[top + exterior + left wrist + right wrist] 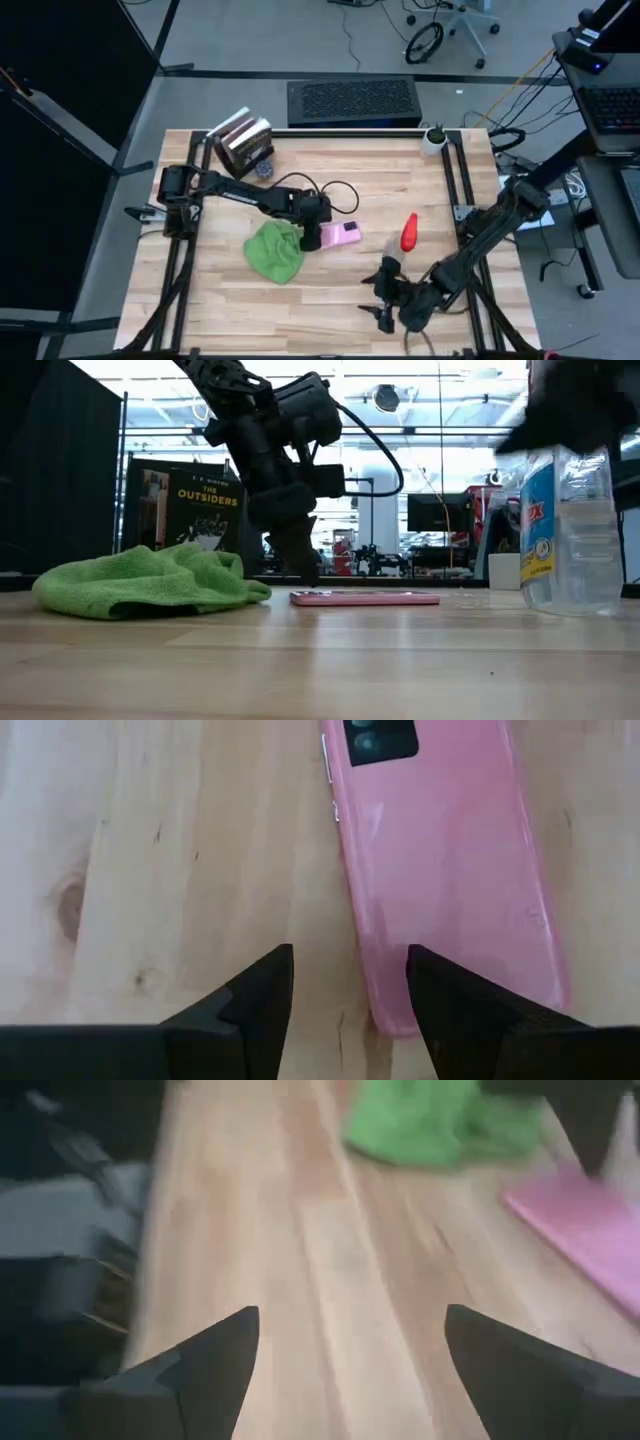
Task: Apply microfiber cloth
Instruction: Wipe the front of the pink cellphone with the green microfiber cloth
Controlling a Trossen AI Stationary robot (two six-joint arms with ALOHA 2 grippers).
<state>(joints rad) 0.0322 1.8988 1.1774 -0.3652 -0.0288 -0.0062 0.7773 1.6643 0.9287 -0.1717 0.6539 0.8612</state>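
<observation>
My left gripper (348,982), slightly open and empty, hangs over the pink phone (440,870), not the microfiber cloth (275,250), so descending risks nudging the phone.

In the low view you can read "THE OUTSIDERS" in pale capitals on the dark book cover (200,510) standing behind the green cloth. On the clear spray bottle (570,530) at the right, the blue label shows only the letters "EX", the end of a brand name cut off by the bottle's curve. Above the title, small letters give the author's name, "S. E. HINTON".
</observation>
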